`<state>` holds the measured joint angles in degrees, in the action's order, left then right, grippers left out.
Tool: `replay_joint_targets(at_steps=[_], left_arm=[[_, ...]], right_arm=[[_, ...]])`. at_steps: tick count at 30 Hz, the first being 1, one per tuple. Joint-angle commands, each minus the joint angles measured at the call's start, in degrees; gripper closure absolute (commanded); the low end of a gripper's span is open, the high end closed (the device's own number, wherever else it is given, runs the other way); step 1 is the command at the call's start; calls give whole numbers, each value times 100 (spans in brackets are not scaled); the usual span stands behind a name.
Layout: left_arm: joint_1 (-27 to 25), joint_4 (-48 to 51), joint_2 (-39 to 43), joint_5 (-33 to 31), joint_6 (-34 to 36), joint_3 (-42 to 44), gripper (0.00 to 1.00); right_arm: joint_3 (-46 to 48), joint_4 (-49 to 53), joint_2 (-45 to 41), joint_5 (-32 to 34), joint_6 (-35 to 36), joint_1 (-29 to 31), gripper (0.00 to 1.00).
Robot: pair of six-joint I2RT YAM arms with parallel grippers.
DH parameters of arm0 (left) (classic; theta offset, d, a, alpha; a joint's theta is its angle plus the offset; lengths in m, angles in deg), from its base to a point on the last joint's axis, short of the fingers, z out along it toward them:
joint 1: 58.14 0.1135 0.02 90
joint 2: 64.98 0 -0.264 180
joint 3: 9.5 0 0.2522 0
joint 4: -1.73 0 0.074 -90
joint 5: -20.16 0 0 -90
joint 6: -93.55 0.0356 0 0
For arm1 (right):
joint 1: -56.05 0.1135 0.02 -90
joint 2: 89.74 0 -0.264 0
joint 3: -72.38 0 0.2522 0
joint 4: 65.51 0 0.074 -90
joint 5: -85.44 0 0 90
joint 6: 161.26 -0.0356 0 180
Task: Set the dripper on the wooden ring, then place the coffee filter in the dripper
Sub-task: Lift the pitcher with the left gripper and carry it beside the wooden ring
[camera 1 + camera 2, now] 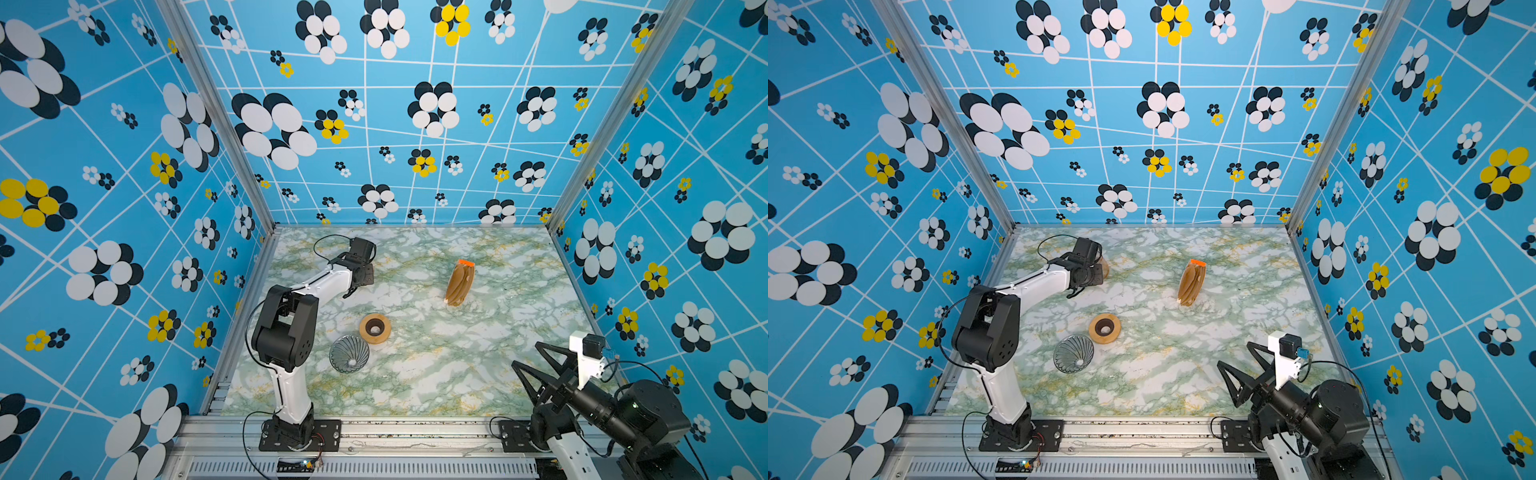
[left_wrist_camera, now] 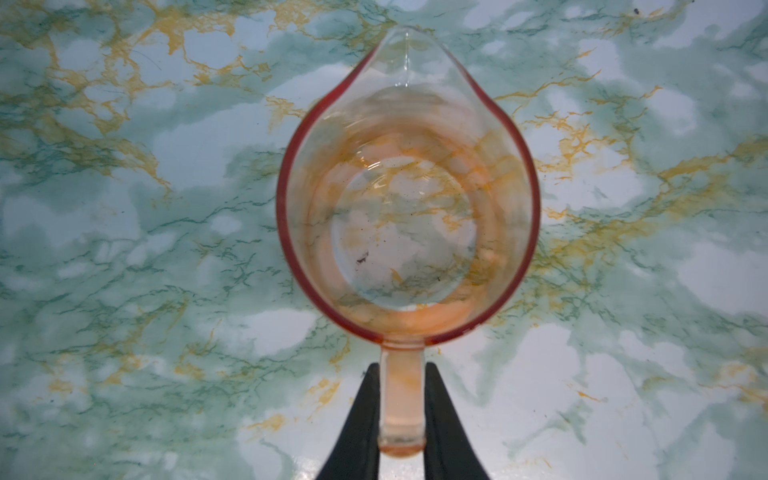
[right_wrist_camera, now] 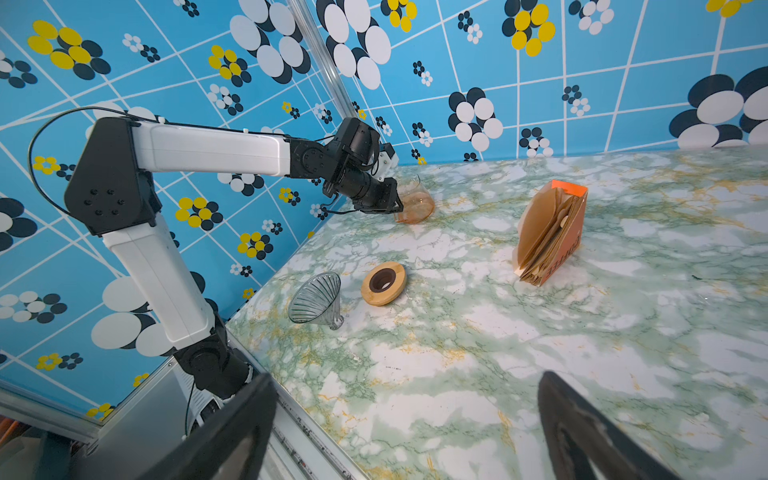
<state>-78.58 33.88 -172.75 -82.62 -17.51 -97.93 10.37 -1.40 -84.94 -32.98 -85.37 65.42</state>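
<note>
Left wrist view: the left fingers (image 2: pixel 365 419) are clamping the handle (image 2: pixel 402 399) of the amber carafe (image 2: pixel 407 187), which appears to be resting upright on the table (image 2: pixel 124 249), toward its far left corner. The right fingers (image 3: pixel 582 436) are hanging spread wide and empty over the near right corner. No sheet is lying loose. The coffee filter (image 3: pixel 540 226) to be taken is probably the front sheet of the orange-topped pack (image 1: pixel 459 282), which is standing on edge right of centre, its narrow edge looking toward the right fingers. The free right arm (image 1: pixel 598 405) seems better placed to reach it. The dripper (image 1: pixel 349 353) is standing upright near the foot of the left arm (image 1: pixel 286 332), just beside the wooden ring (image 1: pixel 375 328), with nothing in it. The left arm is stretching far forward with its elbow raised, and the right arm is crouching, folded low.
</note>
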Motion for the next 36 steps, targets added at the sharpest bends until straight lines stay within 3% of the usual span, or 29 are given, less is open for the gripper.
replay_joint_targets(at_steps=[1, 22, 36], left_arm=[[-205, 188, 315, -90, 128, 56, 87], [-1609, 560, 1449, -102, -466, 581, 88], [-2773, 740, 2182, -584, -1242, 1216, 88]], right_arm=[[50, -139, -69, 83, 42, 39, 1], [46, -139, -62, 180, 16, 39, 1], [53, -137, -52, 181, 16, 38, 1]])
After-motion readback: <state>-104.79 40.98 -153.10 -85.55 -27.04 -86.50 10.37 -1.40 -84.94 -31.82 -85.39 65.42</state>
